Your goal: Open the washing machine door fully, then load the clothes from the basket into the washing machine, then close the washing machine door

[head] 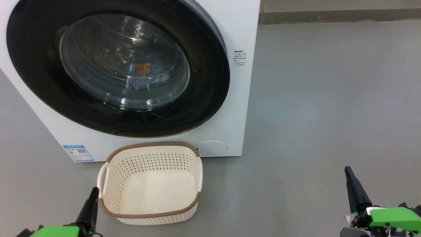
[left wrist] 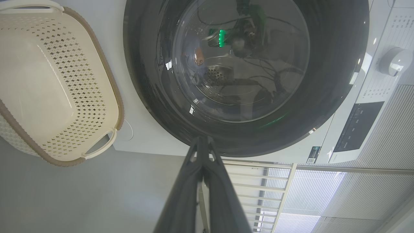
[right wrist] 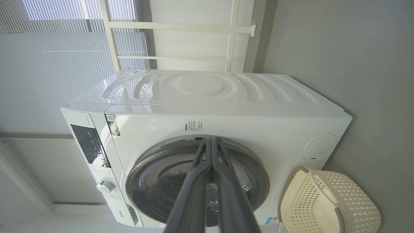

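We see the washing machine (head: 238, 105), a glossy white box on the grey floor (head: 329, 115), with its round black door (head: 205, 98) shut flush against the front. Its bulging clear glass shows the perforated steel drum (head: 108, 42) and the clothes (head: 143, 69) inside — blue fabric with an orange-brown patch. Before the machine's foot stands the basket (head: 149, 215), cream perforated plastic, rounded-rectangular, under a brown woven-look rim; the left gripper (head: 95, 190) sits by its near-left corner and the right gripper (head: 347, 170) well off to the right — each with its dark fingers clenched together on nothing.
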Controlling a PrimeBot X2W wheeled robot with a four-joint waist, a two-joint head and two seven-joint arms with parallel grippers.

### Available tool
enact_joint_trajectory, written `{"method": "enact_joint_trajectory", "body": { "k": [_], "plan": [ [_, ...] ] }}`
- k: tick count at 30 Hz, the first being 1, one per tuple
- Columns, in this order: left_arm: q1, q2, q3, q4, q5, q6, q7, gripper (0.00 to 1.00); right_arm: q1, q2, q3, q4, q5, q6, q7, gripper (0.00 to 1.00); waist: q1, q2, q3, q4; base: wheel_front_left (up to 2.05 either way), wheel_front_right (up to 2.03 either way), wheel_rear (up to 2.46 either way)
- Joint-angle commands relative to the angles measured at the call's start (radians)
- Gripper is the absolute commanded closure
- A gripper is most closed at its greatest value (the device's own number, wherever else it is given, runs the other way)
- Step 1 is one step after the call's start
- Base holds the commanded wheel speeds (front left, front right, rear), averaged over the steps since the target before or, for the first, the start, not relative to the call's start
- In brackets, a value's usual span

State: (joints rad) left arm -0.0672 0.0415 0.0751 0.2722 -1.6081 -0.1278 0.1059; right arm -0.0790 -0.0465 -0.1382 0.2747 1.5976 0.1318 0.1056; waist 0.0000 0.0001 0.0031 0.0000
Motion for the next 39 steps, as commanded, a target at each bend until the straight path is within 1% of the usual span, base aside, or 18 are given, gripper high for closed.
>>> {"method": "enact_joint_trajectory", "body": {
  "k": [1, 39],
  "plan": [
    [-0.041, 0.012, 0.035, -0.027, -0.003, -0.003, 0.004, 1.00, -0.029, -0.004, 0.023, -0.030, 0.010, -0.001, 0.008, 1.00, 0.0000, -0.0001, 0.000, 0.000, 0.00, 0.00, 0.00],
    [-0.041, 0.010, 0.037, -0.027, -0.002, -0.003, 0.006, 1.00, -0.029, -0.004, 0.023, -0.030, 0.010, -0.001, 0.009, 1.00, 0.0000, -0.0001, 0.000, 0.000, 0.00, 0.00, 0.00]
  ]
}}
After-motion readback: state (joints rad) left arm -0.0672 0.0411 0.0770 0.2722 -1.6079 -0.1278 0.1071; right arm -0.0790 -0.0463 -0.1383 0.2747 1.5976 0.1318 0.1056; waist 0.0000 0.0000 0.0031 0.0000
